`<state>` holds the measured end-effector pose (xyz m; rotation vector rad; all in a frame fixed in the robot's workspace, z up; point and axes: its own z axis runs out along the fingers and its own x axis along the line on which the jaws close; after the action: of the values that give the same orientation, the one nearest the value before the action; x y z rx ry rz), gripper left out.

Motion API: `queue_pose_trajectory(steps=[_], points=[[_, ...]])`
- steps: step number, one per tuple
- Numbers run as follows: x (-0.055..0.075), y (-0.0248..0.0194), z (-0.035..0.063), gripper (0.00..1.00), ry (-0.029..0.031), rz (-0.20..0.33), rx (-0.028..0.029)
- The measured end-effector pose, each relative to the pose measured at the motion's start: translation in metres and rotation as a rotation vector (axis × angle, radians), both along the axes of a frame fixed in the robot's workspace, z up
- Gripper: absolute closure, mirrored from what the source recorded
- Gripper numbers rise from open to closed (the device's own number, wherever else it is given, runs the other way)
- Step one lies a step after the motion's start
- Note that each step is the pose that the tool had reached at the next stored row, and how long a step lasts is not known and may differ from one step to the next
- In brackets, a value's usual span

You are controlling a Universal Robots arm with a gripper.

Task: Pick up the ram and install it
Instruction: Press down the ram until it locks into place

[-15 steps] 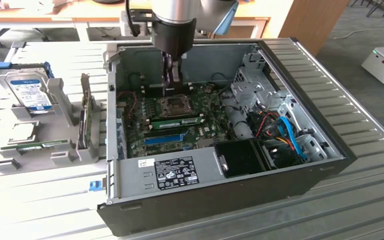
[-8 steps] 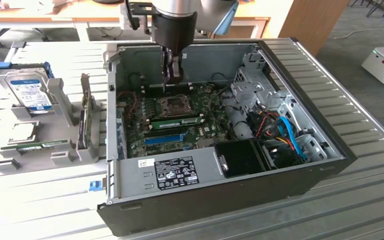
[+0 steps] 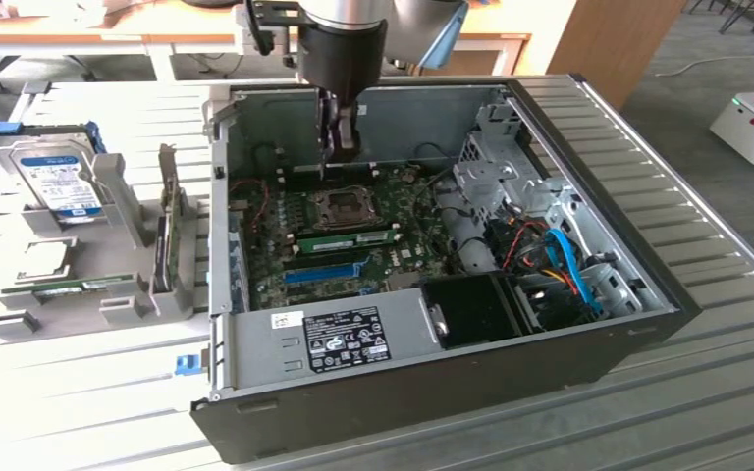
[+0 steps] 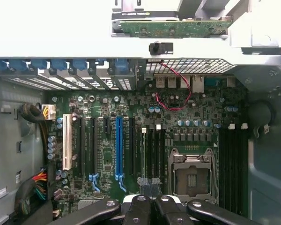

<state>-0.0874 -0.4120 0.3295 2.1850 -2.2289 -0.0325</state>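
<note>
The ram (image 3: 350,238) is a green stick standing on edge in a slot of the motherboard (image 3: 292,211), between the CPU socket (image 3: 347,204) and the blue slot strip (image 3: 322,272). In the wrist view the ram (image 4: 144,154) shows edge-on as a thin pale line beside the blue slot strip (image 4: 118,145) and the CPU socket (image 4: 190,176). My gripper (image 3: 337,155) hangs inside the open computer case, above the board and apart from the ram. The gripper (image 4: 150,184) is shut, its pads together near one end of the stick, with nothing seen between them.
The case walls (image 3: 227,196) enclose the board. Black parts and a blue cable sit in the right part of the case in the exterior view. Outside, a grey rack holds a hard drive (image 3: 56,182), an upright card (image 3: 168,231) and a second green stick (image 3: 82,287).
</note>
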Motion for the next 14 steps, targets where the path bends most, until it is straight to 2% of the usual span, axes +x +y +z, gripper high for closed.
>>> queue_pose_trajectory(steps=[14], points=[[0.024, 0.0000, -0.0001, 0.89, -0.0001, 0.000, 0.0001]])
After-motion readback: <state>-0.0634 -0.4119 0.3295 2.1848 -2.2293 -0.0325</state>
